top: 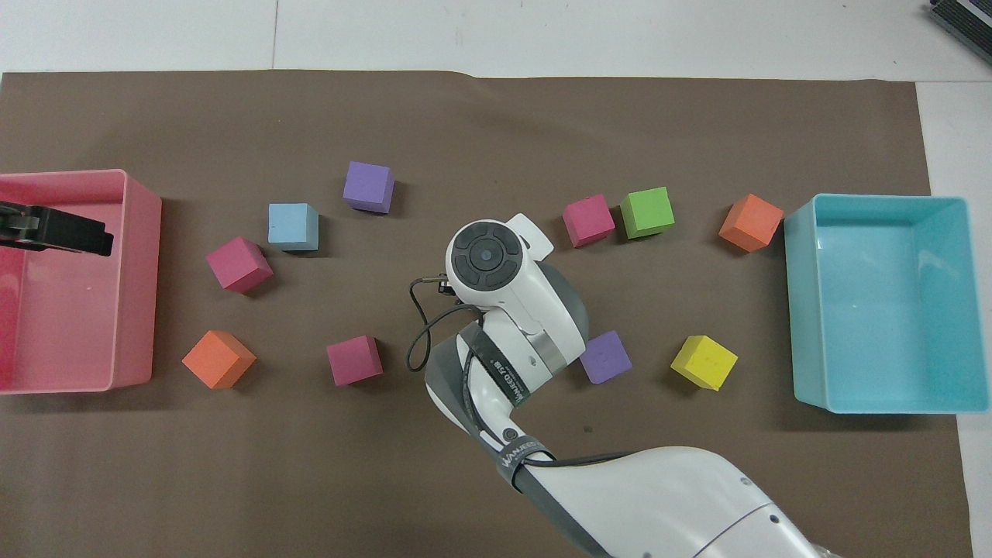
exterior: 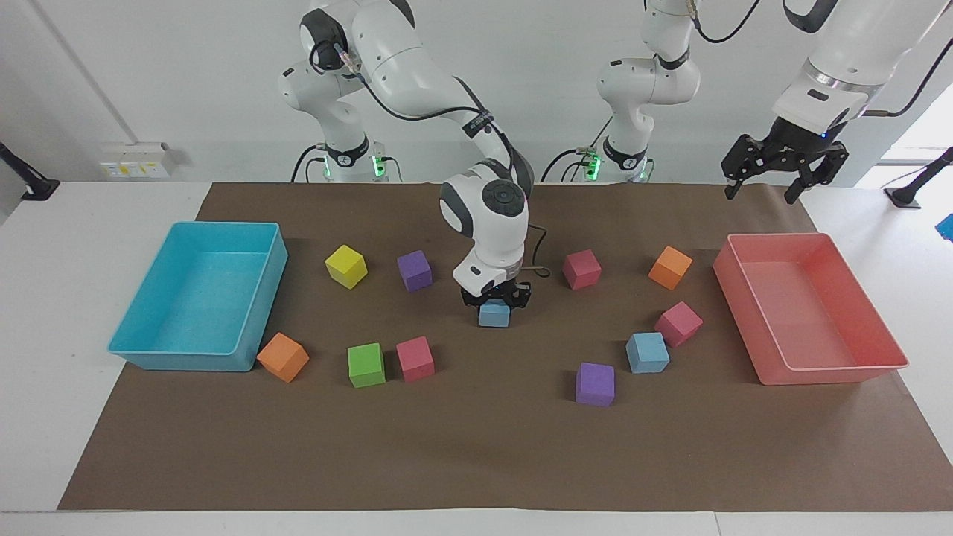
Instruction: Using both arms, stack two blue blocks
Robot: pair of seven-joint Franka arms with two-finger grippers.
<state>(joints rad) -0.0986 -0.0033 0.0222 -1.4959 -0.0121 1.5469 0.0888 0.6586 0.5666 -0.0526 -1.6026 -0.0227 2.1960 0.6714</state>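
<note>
Facing cam: high, across table (exterior: 45, 313), looks at the arm bases. Overhead cam: high above robots' end, looks steeply down. Both far off; both see the brown mat (exterior: 491, 447) (top: 496, 124), half-turn apart.

A turquoise tray (exterior: 257, 298) and pink tray (exterior: 744, 298) flank scattered coloured cubes (exterior: 346, 266).

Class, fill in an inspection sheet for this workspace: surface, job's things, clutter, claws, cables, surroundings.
Surface: brown paper sheet on a white table.
Job's things: one sky-blue foam cube under the right claw; the other sky-blue foam cube beside a magenta cube.
Clutter: purple, yellow, green, orange and magenta cubes; turquoise plastic tray; pink plastic tray.
Claws: right claw shut on the cube; left claw open, over the pink tray, waiting.
Cables: black cable looped at the right wrist.
Surroundings: white wall.
</note>
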